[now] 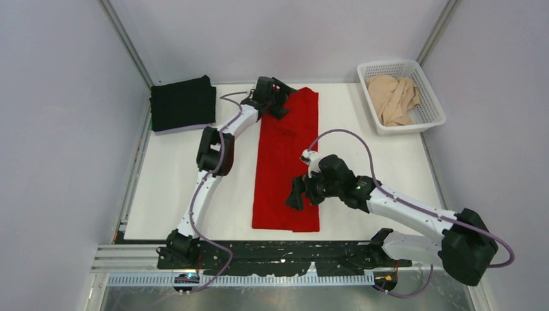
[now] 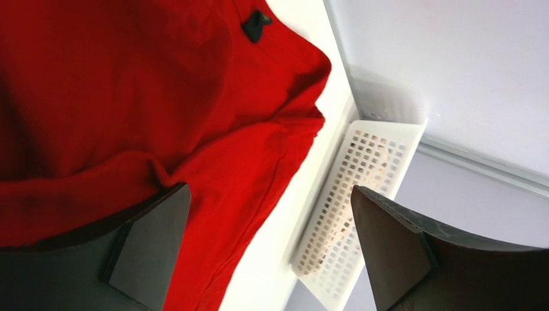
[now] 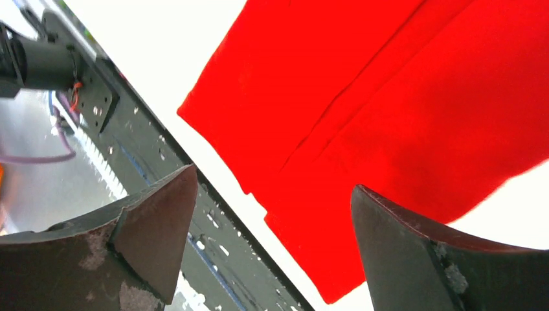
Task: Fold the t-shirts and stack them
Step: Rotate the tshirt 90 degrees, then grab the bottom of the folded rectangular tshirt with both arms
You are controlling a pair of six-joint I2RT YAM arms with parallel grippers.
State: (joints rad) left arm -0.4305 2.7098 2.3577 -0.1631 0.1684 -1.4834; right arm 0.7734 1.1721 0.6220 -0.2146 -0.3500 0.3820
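Note:
A bright red t-shirt point(image 1: 285, 162) lies as a long folded strip down the middle of the table. It fills part of the left wrist view point(image 2: 129, 97) and part of the right wrist view point(image 3: 401, 97). My left gripper point(image 1: 277, 103) is open over the strip's far left corner, near the collar. My right gripper point(image 1: 296, 197) is open just above the strip's near right part. A folded black t-shirt point(image 1: 184, 102) lies at the far left, on a pale lavender one whose edge point(image 1: 184, 128) shows beneath. A beige t-shirt point(image 1: 395, 97) lies crumpled in the basket.
The white lattice basket point(image 1: 432, 103) stands at the far right corner; it also shows in the left wrist view point(image 2: 362, 188). The black base rail point(image 1: 272, 253) runs along the table's near edge. Grey walls close in three sides.

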